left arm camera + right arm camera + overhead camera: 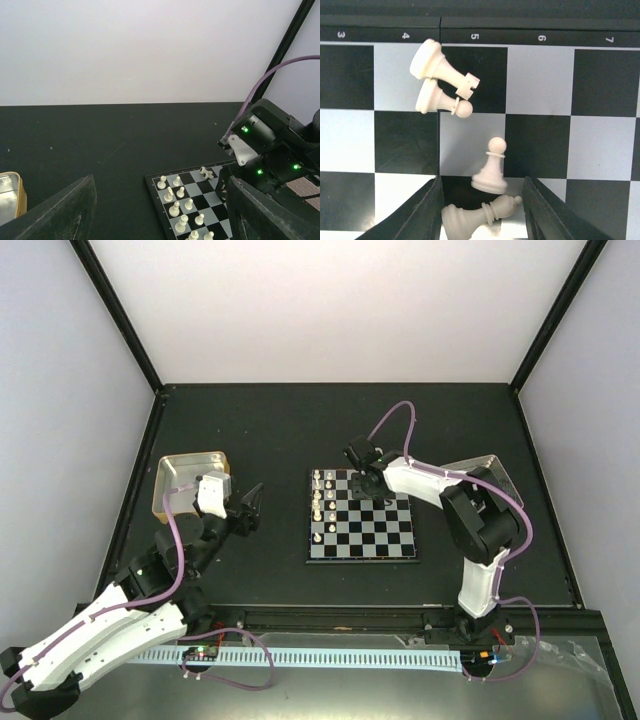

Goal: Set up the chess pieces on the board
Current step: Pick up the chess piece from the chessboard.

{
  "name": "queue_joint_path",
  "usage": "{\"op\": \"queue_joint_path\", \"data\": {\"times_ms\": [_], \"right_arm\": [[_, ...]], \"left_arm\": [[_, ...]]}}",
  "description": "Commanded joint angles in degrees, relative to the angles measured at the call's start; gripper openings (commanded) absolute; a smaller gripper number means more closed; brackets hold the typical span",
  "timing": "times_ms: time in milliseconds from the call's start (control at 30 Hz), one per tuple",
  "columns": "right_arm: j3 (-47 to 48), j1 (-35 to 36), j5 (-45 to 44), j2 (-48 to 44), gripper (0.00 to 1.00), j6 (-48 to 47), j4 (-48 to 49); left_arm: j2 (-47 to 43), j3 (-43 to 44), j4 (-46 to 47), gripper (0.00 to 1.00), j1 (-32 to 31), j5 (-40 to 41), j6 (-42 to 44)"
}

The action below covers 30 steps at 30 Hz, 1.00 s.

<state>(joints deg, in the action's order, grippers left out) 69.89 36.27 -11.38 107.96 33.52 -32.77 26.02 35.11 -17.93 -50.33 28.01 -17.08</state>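
Observation:
The board [375, 535] lies at the table's middle. Several cream-white pieces [318, 502] stand in two columns along its left side. My right gripper [366, 486] hangs low over the board's far edge, open. In the right wrist view a pawn [491, 167] lies toppled just beyond its fingertips and a bishop [477, 216] lies on its side between the fingers [427, 210], touching neither. A rook [442, 71] and a second pawn [440, 101] lie toppled farther off. My left gripper [252, 508] is open and empty, left of the board. The left wrist view shows the board [200, 197] and the standing pieces [176, 207].
A gold metal tray [190, 483] sits at the left behind the left arm, its corner in the left wrist view [10, 192]. A pinkish tray [490, 475] sits at the right under the right arm. Black frame posts stand at the table's far corners.

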Motion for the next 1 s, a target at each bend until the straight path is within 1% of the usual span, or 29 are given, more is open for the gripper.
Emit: {"op": "queue_joint_path", "data": {"times_ms": [0, 67, 233, 433, 600, 700, 833, 967], "right_arm": [[-1.7, -0.1, 0.2, -1.1, 0.47, -0.5, -2.3], [-1.7, 0.0, -1.3, -1.4, 0.48, 0.1, -2.9], [-2.9, 0.2, -4.5, -3.0, 0.49, 2.3, -3.9], [-5.4, 0.3, -4.2, -5.3, 0.49, 3.4, -3.8], [-7.0, 0.4, -3.1, -7.1, 0.53, 3.7, -2.7], [-6.5, 0.4, -3.0, -7.0, 0.53, 4.0, -2.1], [-5.7, 0.4, -4.0, -6.5, 0.48, 5.5, -2.1], [-6.8, 0.5, -6.3, -6.7, 0.38, 7.2, -2.3]], "left_arm": [[0.5, 0.3, -0.3, 0.73, 0.2, -0.1, 0.2], [0.5, 0.3, -0.2, 0.73, 0.2, -0.2, 0.3], [1.1, 0.4, -0.1, 0.73, 0.2, -0.3, 0.3], [1.6, 0.5, 0.1, 0.73, 0.2, -0.5, 0.5], [1.8, 0.5, 0.3, 0.73, 0.2, -0.6, 0.5], [2.0, 0.6, 0.5, 0.73, 0.2, -0.6, 0.7], [2.1, 0.7, 0.3, 0.73, 0.2, -0.5, 0.7], [2.0, 0.6, 0.3, 0.73, 0.2, -0.6, 0.7]]}}
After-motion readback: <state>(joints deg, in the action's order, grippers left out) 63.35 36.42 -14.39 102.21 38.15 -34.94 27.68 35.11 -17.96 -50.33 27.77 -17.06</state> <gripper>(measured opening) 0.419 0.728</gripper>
